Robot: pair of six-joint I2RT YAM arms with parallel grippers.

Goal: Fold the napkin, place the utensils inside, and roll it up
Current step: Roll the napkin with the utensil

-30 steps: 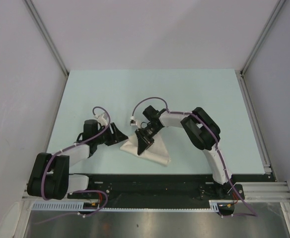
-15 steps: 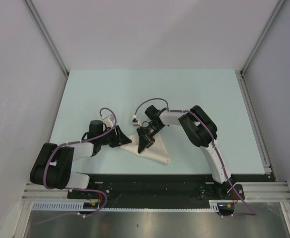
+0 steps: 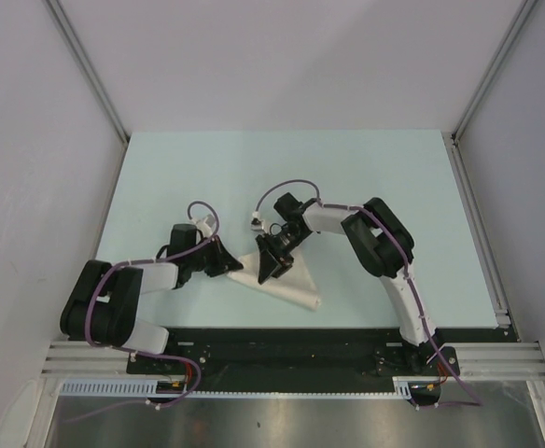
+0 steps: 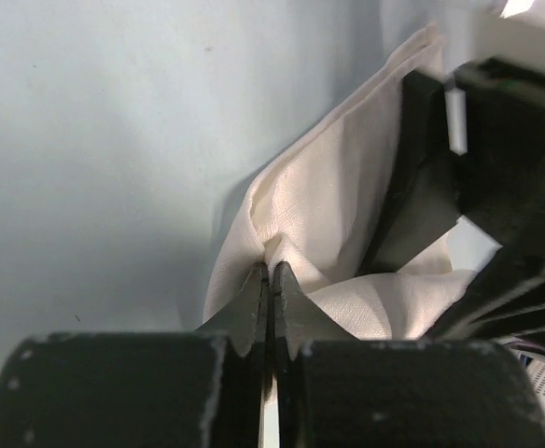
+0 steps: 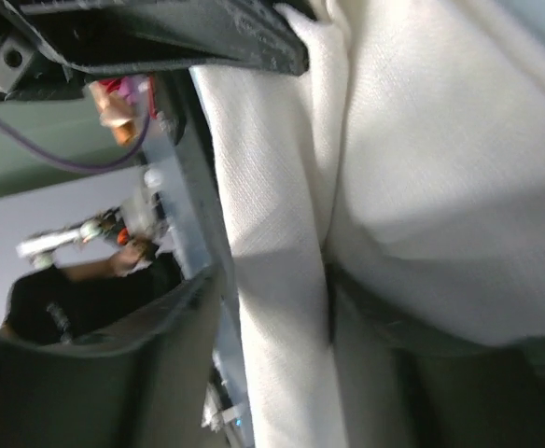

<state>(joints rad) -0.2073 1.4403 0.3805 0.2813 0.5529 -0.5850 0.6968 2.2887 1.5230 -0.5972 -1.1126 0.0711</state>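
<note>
Your left claw (image 4: pixel 269 273) is pinched shut on the napkin (image 4: pixel 333 210) at its left end. It slants right toward the table (image 3: pixel 207 168)'s near edge, with the right claw (image 3: pixel 271 265) straddling it, jaws apart.

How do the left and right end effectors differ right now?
The left end effector is shut, pinching a napkin fold; the right end effector stands open, cloth between its fingers. The left end effector meets the napkin's left corner; the right end effector sits farther along it. Both touch the napkin.
</note>
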